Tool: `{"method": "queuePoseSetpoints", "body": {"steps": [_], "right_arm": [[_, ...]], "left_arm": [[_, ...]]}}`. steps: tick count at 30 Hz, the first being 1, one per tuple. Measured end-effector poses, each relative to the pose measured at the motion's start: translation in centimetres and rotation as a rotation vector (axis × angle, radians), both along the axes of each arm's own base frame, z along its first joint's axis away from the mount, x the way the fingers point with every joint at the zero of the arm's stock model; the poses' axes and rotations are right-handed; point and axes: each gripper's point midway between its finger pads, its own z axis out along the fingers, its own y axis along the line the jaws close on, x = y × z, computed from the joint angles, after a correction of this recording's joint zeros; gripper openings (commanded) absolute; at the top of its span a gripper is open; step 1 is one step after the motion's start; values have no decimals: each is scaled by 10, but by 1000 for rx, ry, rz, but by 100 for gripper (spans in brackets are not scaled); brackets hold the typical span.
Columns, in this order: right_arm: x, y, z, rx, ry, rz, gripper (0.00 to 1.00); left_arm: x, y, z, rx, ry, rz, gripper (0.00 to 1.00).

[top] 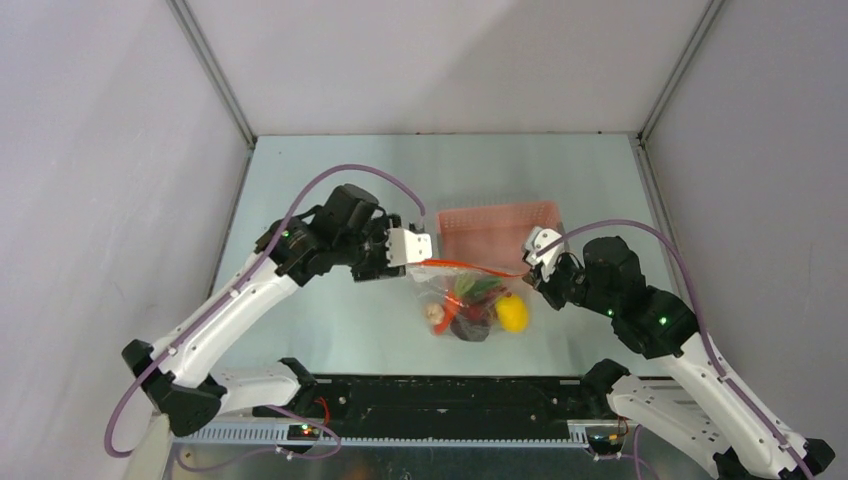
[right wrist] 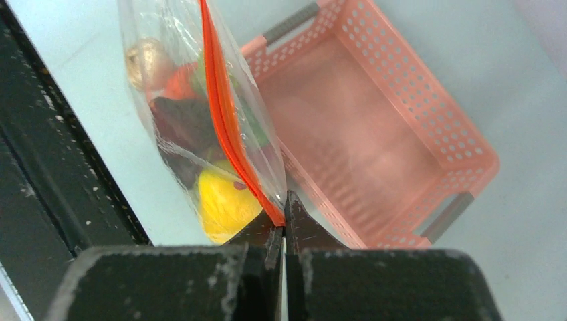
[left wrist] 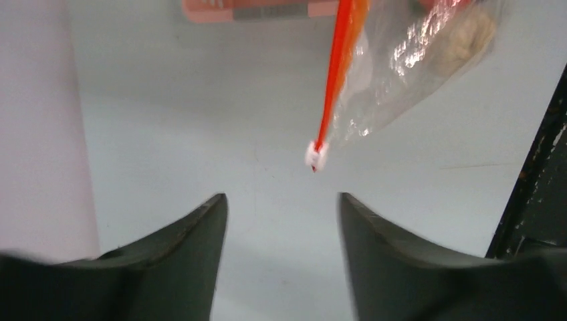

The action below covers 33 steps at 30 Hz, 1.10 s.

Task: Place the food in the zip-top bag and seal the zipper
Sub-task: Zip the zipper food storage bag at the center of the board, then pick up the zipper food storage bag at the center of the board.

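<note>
Pale table (top: 330, 180) inside grey walls; lighting is adequate.

**Bag:** The bag (top: 470, 300) rests on the table, below and to the left of the right end effector (right wrist: 284, 217). The food (top: 512, 312) sits bunched in its lower part. The zipper (right wrist: 224, 120) reads as one closed line over the length seen; the full seal cannot be confirmed.

**End effectors:** The right one is clamped tight on the bag at the zipper's corner. The left end effector (left wrist: 281, 200) stands moderately wide and holds nothing. The white tip (left wrist: 316, 155) hangs just ahead of its jaws, a little to the right of their centre, touching neither.

**Risks, as judged:**
- The zipper is held up by one corner pinch, so a tug against the weight of the food could pull the plastic free.
- The free end may swing, so a closing left end effector could miss the tip or catch loose film.
- A hard pull could part the zipper.

**Clearance:**
- The basket (right wrist: 401, 67) lies just beyond the right end effector.
- A black rail (top: 450, 395) lies on the near side.
- Open table lies beneath and left of the left end effector, with the wall well apart.
</note>
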Motion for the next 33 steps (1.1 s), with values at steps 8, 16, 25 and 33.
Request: {"method": "queuePoseSetpoints", "body": {"steps": [8, 16, 25, 33], "right_arm": [[-9, 26, 19, 88, -42, 121, 0], [1, 36, 33, 181, -37, 73, 0], [6, 40, 43, 255, -18, 1, 0], [44, -6, 114, 328, -180, -291, 0]], "left_arm": [[-9, -11, 59, -206, -83, -9, 100], [11, -26, 132, -481, -192, 133, 100], [74, -18, 248, -948, -355, 586, 100], [70, 4, 271, -1277, -325, 760, 100]]}}
